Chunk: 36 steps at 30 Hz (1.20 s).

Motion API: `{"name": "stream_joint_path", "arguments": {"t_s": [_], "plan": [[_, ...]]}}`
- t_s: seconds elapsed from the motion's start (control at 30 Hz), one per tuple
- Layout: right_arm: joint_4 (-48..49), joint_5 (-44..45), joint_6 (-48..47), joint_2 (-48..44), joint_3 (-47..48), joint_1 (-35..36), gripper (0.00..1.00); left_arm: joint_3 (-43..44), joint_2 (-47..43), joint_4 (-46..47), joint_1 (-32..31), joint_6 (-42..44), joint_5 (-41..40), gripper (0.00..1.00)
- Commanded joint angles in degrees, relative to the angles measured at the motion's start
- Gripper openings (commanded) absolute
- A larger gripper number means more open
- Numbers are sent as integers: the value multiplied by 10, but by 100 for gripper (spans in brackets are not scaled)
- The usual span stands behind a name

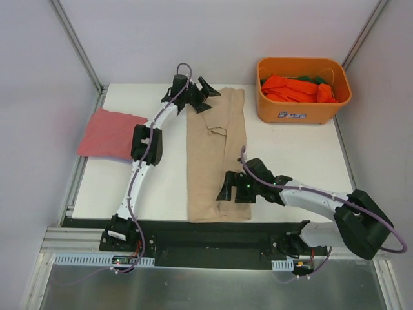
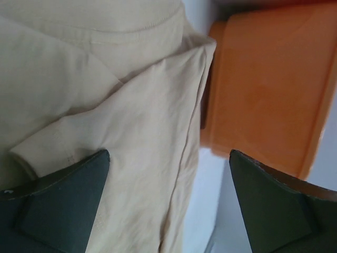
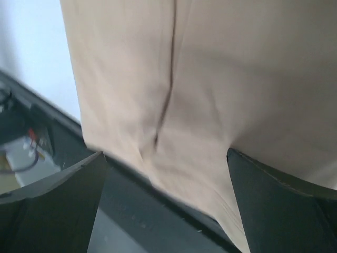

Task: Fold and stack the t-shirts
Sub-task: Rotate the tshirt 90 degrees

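Note:
A beige t-shirt [image 1: 216, 155] lies on the white table, folded lengthwise into a long strip. My left gripper [image 1: 201, 94] is open over its far end, by the collar; the left wrist view shows the beige cloth [image 2: 137, 121] between the spread fingers. My right gripper [image 1: 231, 187] is open over the strip's near end; the right wrist view shows the hem [image 3: 210, 158] over the table's front edge. A folded pinkish-red t-shirt [image 1: 111, 134] lies at the left edge. Orange and green t-shirts [image 1: 298, 88] sit in the bin.
The orange plastic bin [image 1: 303, 111] stands at the back right corner; it also shows in the left wrist view [image 2: 268, 84]. A dark metal rail [image 1: 213, 236] runs along the table's near edge. Grey walls close the back and sides.

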Motion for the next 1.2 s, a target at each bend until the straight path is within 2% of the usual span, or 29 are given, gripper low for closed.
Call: {"name": "stream_joint_path", "arguments": {"t_s": [0.0,0.07,0.17,0.27,0.33,0.4,0.47,0.53,0.63,0.73,0.77,0.8,0.83,0.9,1.0,1.1,1.17], "plan": [[40,-49,31,41,68,82,99,45,72,152,-7,-172,-18,99],[-6,-28,1,27,86,92,99,37,57,147,-7,-148,-45,99],[-78,32,-29,-19,95,94,100,-8,-16,125,-7,-71,-83,99],[-91,41,-56,-82,76,93,99,4,-76,67,-4,20,-112,99],[-89,35,-94,-119,56,94,99,-14,-123,60,1,61,-135,99],[-103,27,-137,-156,47,95,100,-18,-161,44,6,93,-119,99],[-123,25,-169,-190,40,99,100,-21,-208,38,5,145,-60,99],[-139,31,-190,-216,30,104,99,-73,-278,35,0,192,3,99],[-168,13,-209,-244,19,111,99,-259,-438,35,-7,241,38,99],[-143,1,-211,-262,-6,122,100,-507,-612,36,-20,267,-3,99],[-133,0,-208,-262,-14,123,99,-621,-677,41,-34,285,-35,99],[-127,-1,-207,-260,-19,124,99,-670,-742,42,-53,294,-101,99],[-128,2,-210,-252,-22,127,100,-767,-794,43,-81,288,-180,99],[-126,10,-209,-235,-24,130,99,-882,-896,42,-118,262,-243,99],[-132,16,-204,-193,-14,135,96,-1005,-986,21,-130,196,-225,98],[-154,68,-162,-158,5,146,93,-1073,-1058,-54,-165,171,-241,90],[-140,93,-132,-149,1,156,91,-1114,-1109,-107,-187,146,-271,91]]}}
